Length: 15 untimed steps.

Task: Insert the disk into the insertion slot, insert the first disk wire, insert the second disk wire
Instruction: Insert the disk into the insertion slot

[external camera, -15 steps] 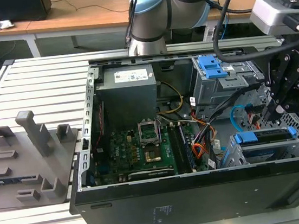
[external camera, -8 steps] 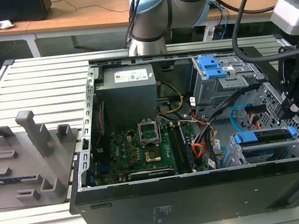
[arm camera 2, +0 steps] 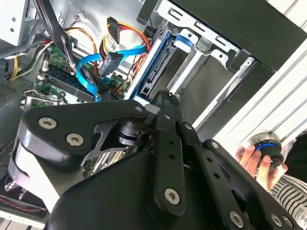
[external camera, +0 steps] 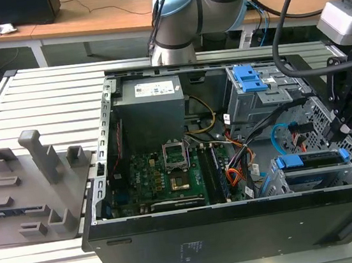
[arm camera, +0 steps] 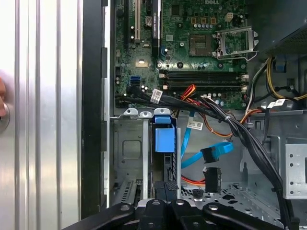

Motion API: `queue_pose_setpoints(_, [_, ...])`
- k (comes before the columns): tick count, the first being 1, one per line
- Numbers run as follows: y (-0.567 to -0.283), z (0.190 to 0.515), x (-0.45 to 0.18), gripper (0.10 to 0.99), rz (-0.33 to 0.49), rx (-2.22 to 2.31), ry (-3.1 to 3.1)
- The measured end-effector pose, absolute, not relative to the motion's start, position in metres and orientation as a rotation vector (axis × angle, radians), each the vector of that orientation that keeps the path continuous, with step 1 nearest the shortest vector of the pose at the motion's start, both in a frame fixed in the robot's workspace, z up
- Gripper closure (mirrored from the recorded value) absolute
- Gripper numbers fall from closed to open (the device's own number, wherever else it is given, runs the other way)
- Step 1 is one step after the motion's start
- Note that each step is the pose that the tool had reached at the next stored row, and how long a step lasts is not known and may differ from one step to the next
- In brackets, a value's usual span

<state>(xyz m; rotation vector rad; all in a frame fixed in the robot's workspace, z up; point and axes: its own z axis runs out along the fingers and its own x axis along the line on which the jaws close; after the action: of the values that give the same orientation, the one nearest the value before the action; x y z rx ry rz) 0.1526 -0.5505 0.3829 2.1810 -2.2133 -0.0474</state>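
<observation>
1 gripper [arm camera: 165, 188], seemingly pressed together and empty, sits at the near end of 1 disk [arm camera: 164, 139]. The disk's long axis runs straight ahead inside the insertion slot [arm camera: 125, 151], low on the exterior view's right. Just beside it lie 2 unplugged ends: the first disk wire [arm camera: 212, 178] and the second disk wire [arm camera: 211, 154].

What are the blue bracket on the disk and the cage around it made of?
The disk's bracket looks like moulded plastic: bright blue, smooth, matte. The insertion slot looks like bare sheet metal: silver-grey, thin, folded, with punched openings.
</observation>
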Motion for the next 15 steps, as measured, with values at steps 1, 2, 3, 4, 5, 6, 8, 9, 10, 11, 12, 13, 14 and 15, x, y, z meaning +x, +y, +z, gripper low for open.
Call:
queue_pose_setpoints(1, [-0.551,0.380,0.153,0.980,-0.047,2.181,-2.213])
queue_pose_setpoints(2, [-0.551,0.379,0.153,0.980,-0.047,2.181,-2.213])
queue_pose_setpoints(3, [-0.551,0.377,0.153,0.980,-0.047,2.181,-2.213])
queue_pose_setpoints(4, [-0.550,0.375,0.154,0.980,-0.047,2.181,-2.213])
queue_pose_setpoints(5, [-0.551,0.374,0.154,0.980,-0.047,2.181,-2.213])
queue_pose_setpoints(6, [-0.551,0.372,0.154,0.980,-0.047,2.181,-2.213])
queue_pose_setpoints(8, [-0.551,0.370,0.155,0.980,-0.047,2.181,-2.213])
queue_pose_setpoints(9, [-0.551,0.369,0.155,0.980,-0.047,2.181,-2.213])
queue_pose_setpoints(10, [-0.551,0.368,0.155,0.980,-0.047,2.181,-2.213])
queue_pose_setpoints(11, [-0.551,0.367,0.156,0.980,-0.047,2.181,-2.213])
queue_pose_setpoints(12, [-0.550,0.366,0.156,0.980,-0.047,2.181,-2.213])
queue_pose_setpoints(13, [-0.551,0.366,0.156,0.980,-0.047,2.181,-2.213])
queue_pose_setpoints(14, [-0.551,0.366,0.156,0.980,-0.047,2.181,-2.213])
queue_pose_setpoints(15, [-0.551,0.366,0.156,0.980,-0.047,2.181,-2.213])
